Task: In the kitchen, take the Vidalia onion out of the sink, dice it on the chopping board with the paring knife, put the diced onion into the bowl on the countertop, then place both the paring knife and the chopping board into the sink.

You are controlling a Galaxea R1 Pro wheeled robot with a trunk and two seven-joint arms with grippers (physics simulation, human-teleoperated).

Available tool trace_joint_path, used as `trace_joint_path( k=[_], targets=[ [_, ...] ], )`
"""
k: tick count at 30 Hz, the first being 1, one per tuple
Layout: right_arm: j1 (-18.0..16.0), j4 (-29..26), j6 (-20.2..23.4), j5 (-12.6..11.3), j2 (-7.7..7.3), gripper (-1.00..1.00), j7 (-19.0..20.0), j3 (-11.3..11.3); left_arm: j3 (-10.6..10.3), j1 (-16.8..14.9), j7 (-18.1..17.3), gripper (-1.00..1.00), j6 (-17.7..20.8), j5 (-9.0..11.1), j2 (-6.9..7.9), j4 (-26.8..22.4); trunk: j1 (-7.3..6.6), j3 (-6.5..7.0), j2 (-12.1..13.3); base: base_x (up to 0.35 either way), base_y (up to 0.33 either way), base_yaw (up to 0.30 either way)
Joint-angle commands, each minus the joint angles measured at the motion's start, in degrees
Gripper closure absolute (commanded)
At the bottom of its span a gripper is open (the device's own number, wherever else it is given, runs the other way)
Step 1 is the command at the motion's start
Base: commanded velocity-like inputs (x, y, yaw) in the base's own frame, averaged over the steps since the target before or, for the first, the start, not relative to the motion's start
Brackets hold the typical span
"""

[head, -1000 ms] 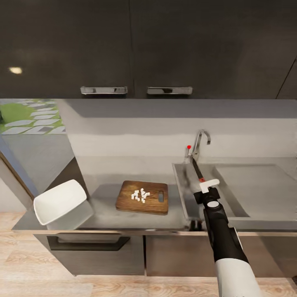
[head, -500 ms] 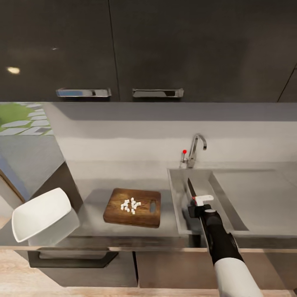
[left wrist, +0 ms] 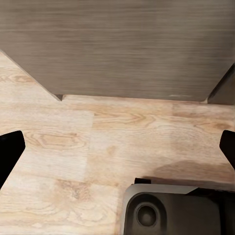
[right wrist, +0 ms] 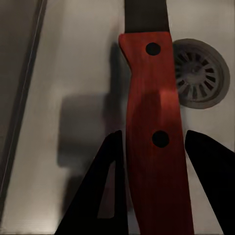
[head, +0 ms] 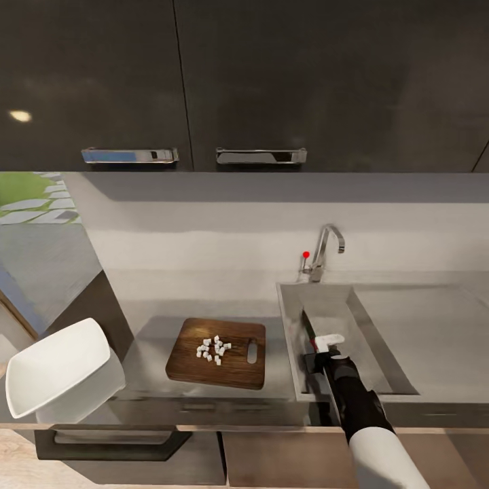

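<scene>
Dark cabinet fronts hang over a grey surface. At its left end the white bowl sits tilted and holds no dice, so the transfer is not yet done. Near it, the chopping board carries the diced onion. Further right, the right gripper is clamped on the paring knife inside the sink, blade towards the sink's back, likely for release. Over wood floor, the left gripper hangs with fingers apart.
</scene>
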Motion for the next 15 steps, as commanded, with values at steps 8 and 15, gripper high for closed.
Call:
trace_joint_path(
  k=[8, 15],
  targets=[
    [-0.05, -0.35, 0.08, 0.44, -0.09, -1.00, 0.58, -0.29, -0.39, -0.01, 0.46, -1.00, -0.11, 0.28, 0.09, -0.07, 0.04, -0.11, -0.12, 0.000, 0.000, 0.000],
    [-0.05, -2.07, -0.09, 0.38, -0.13, -1.00, 0.86, -0.27, -0.39, -0.01, 0.55, -1.00, -0.11, 0.28, 0.09, -0.07, 0.04, -0.11, -0.12, 0.000, 0.000, 0.000]
  ],
)
